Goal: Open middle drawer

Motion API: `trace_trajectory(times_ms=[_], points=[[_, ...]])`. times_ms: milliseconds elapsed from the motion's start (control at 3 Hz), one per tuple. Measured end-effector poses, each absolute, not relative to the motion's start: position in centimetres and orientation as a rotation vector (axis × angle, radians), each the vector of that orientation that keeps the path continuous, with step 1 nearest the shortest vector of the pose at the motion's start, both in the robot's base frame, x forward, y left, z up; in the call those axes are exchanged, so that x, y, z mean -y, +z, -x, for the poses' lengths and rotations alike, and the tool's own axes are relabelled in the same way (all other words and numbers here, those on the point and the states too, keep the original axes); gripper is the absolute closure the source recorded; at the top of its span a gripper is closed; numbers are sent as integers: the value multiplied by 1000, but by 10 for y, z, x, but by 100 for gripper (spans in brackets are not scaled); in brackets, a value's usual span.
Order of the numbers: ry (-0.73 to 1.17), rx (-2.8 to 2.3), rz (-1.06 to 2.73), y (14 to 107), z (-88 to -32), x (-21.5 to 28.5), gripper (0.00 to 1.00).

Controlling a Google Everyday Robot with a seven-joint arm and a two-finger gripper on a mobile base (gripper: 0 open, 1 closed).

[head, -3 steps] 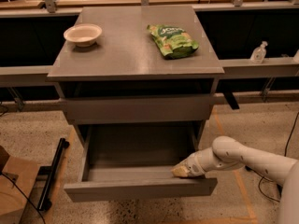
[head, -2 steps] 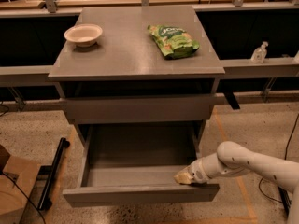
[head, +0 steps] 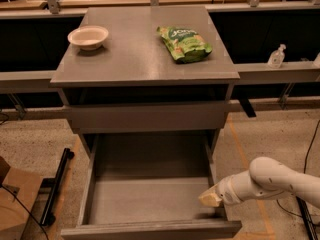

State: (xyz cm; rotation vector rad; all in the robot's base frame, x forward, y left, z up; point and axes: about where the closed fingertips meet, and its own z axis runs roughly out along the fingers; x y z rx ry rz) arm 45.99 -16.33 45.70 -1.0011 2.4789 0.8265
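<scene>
The grey cabinet [head: 135, 59] has its middle drawer [head: 145, 196] pulled far out towards the camera. The drawer's plain grey box interior shows nothing in it, and its slab front [head: 150, 230] is at the bottom edge. Above it the top drawer front [head: 147, 116] is closed. The lowest drawer is hidden under the open one. My gripper [head: 210, 198], cream-tipped on a white arm [head: 270, 181], comes in from the right. It sits at the open drawer's right side wall, near the front corner.
A cream bowl [head: 88, 36] and a green snack bag [head: 185, 44] lie on the cabinet top. A clear bottle [head: 276, 56] stands on the right ledge. A black bar [head: 56, 186] and a cardboard box [head: 12, 196] lie on the floor at left.
The middle drawer has slid further out towards the camera. My gripper has moved with it, down and slightly right in the view.
</scene>
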Motion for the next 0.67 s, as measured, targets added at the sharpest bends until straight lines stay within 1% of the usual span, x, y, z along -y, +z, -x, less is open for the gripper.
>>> trace_trajectory(times_ms=[333, 667], points=[[693, -2415, 1062, 497, -471, 171, 100], [694, -2414, 1065, 498, -471, 170, 74]])
